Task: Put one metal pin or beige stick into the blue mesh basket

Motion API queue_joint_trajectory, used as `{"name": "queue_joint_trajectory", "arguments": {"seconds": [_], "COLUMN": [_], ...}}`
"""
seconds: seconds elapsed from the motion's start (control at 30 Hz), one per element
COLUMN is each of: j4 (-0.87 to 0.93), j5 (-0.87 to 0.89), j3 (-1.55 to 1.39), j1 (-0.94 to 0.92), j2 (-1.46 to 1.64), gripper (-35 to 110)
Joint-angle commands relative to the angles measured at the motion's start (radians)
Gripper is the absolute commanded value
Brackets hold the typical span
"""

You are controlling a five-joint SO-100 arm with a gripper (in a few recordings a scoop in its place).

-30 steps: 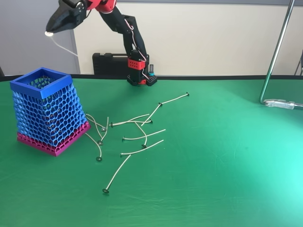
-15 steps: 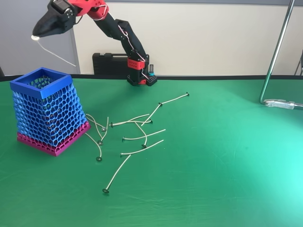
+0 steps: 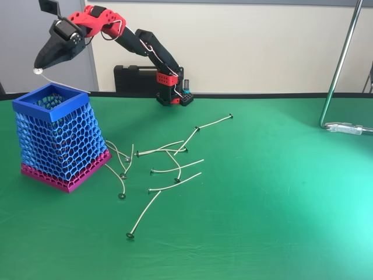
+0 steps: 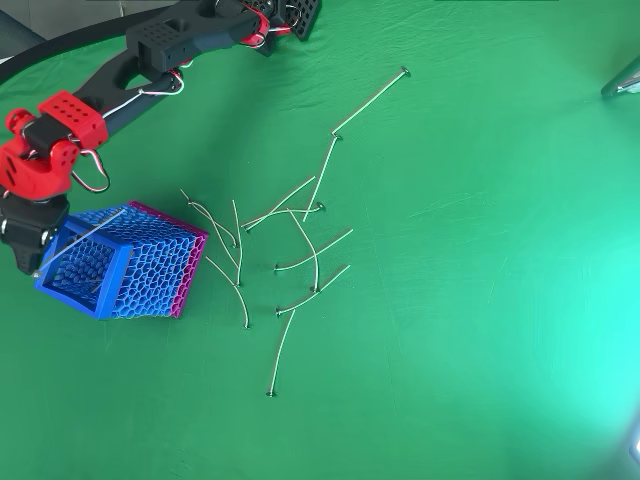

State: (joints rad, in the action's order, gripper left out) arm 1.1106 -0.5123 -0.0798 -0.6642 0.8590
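Observation:
The blue mesh basket (image 3: 32, 107) (image 4: 160, 270) stands on the left of the green table, tilted slightly, with a magenta base band. My red and black gripper (image 3: 39, 68) (image 4: 38, 262) hovers just above the basket's far-left rim, shut on a thin beige stick (image 3: 65, 82) (image 4: 92, 231). The stick's pale round head sits at the fingertips. Its shaft slants away over the basket's opening toward the right rim. In the overhead view the stick lies diagonally across the open top.
Several loose beige sticks (image 3: 169, 157) (image 4: 295, 230) with dark disc heads lie scattered right of the basket. A black case (image 3: 137, 79) and the arm's base (image 3: 173, 93) stand at the table's back edge. A metal stand pole (image 3: 344, 58) rises at the right.
The gripper has come down and to the left with the stick, from high above the table to just over the basket's rim. The basket and loose sticks have not moved.

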Motion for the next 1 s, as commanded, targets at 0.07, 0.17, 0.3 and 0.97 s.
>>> {"name": "queue_joint_trajectory", "arguments": {"seconds": [0.07,0.17,0.3,0.97], "j4": [-0.006,-0.023,-0.026,0.14], "j5": [-0.018,-0.02,-0.018,0.112], "j3": [0.069,0.094,0.124,-0.173], "j1": [0.012,0.014,0.014,0.173], "j2": [-0.009,-0.028,-0.043,0.314], "gripper": [12,17,22,1]}}
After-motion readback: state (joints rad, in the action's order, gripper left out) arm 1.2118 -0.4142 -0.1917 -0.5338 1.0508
